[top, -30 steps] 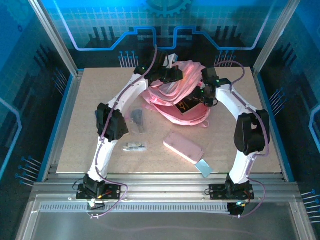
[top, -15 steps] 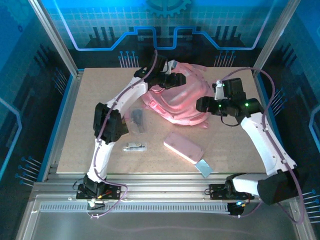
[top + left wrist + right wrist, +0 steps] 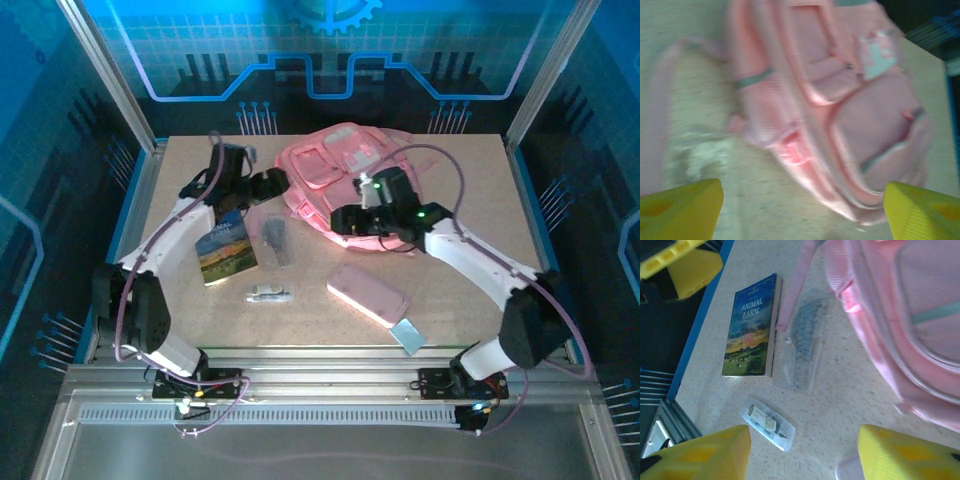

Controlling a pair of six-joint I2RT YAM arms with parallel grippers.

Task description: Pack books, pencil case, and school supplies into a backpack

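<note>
The pink backpack (image 3: 345, 172) lies flat at the back of the table, front pockets up; in the left wrist view the backpack (image 3: 840, 100) is blurred. My left gripper (image 3: 275, 183) is open just left of it, and the left gripper (image 3: 802, 212) has nothing between its fingers. My right gripper (image 3: 338, 220) hangs open at the backpack's near edge. A book (image 3: 225, 252) with a blue landscape cover lies at the left; the book (image 3: 751, 327) reads "Animal Farm". Beside it lie a clear packet (image 3: 805, 340) and a short white stick (image 3: 767, 424). The pink pencil case (image 3: 367, 293) lies nearer the front.
A little pale blue rectangle (image 3: 407, 334) rests near the table's front edge. The clear packet (image 3: 275, 241) and white stick (image 3: 270, 294) sit between the book and the pencil case. Metal posts and blue panels wall in the table on three sides.
My left gripper opened and drew back left off the backpack, which settled flat. The book now lies on the table at left. The right arm swung left along the backpack's near edge.
</note>
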